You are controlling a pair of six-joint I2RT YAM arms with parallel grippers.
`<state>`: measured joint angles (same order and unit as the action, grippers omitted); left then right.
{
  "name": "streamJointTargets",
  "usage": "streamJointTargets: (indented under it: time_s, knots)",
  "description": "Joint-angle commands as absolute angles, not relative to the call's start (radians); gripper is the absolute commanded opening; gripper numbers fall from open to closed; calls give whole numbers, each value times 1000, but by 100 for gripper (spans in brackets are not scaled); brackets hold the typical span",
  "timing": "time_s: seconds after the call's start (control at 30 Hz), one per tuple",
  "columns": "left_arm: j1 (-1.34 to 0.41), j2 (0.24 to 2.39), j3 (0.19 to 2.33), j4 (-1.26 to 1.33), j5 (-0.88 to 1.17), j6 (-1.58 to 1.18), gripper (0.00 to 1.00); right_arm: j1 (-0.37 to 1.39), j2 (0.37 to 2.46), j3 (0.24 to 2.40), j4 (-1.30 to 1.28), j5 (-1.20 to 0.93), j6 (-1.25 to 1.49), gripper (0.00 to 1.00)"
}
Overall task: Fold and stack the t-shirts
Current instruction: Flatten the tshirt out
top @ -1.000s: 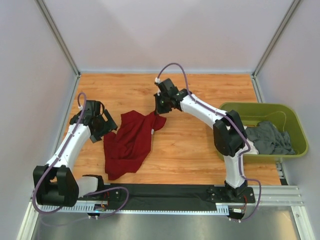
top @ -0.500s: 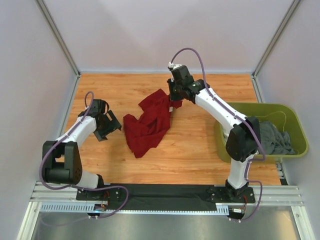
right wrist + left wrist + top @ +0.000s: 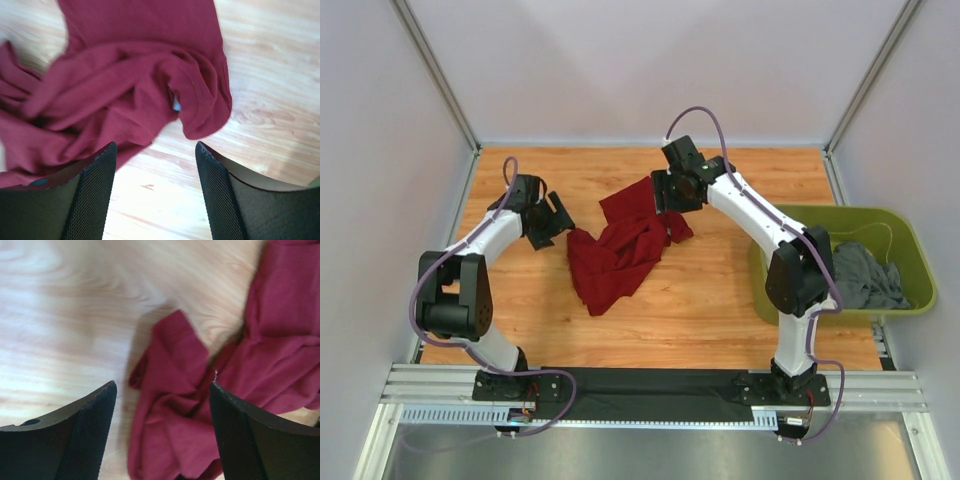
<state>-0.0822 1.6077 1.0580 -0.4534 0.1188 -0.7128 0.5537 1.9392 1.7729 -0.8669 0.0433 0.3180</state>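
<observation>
Mid-table, between my arms, the dark red t-shirt (image 3: 620,250) lies crumpled on the wooden table (image 3: 720,300). The left gripper (image 3: 162,387) and right gripper (image 3: 155,145) both hang spread, holding nothing. The cloth looks light and limp; I'd pinch the collar hem beside the pale neck label (image 3: 176,105).

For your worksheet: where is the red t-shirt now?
Top view: the red t-shirt lies crumpled on the table, between the left gripper and the right gripper.

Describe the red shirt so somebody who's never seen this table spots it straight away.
On the wooden table, look left of the olive-green tub, between the left gripper and right gripper. The dark red t-shirt lies crumpled there, the only cloth on the wood; the grey garment sits inside the tub.
</observation>
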Motion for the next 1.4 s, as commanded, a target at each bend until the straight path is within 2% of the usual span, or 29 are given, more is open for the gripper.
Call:
streamJointTargets:
  time_s: [0.0,0.2,0.27,0.5,0.6,0.7,0.73,0.77,0.9,1.1,1.27,1.37]
  knots:
    - [-143,1647,1141,-431,150,-683,80,554,1947,1867,-893,22,348,66]
    - [-239,1632,1129,-488,121,-696,76,554,1951,1845,-854,37,393,66]
    - [-265,1612,1097,-492,91,-707,69,551,1962,1845,-853,41,397,66]
    - [-276,1625,1060,-518,51,-727,66,542,2011,1859,-851,15,419,64]
    - [-282,1606,1040,-506,43,-733,56,538,2016,1845,-847,15,429,62]
    - [-291,1592,1023,-486,32,-755,25,535,2017,1832,-836,-20,439,60]
    - [-296,1594,1023,-473,34,-759,5,532,2020,1827,-835,-23,443,60]
    - [-296,1598,1031,-476,34,-762,0,531,2023,1827,-833,-28,445,59]
    - [-302,1550,1054,-544,17,-762,0,520,2026,1844,-842,-25,446,56]
    - [-356,1226,1011,-673,-50,-747,0,511,1987,1799,-827,-2,433,56]
    - [-511,1042,1023,-768,-42,-680,0,502,1988,1795,-825,32,436,57]
    - [-728,1006,1029,-785,-71,-579,0,477,2017,1812,-835,-35,474,56]
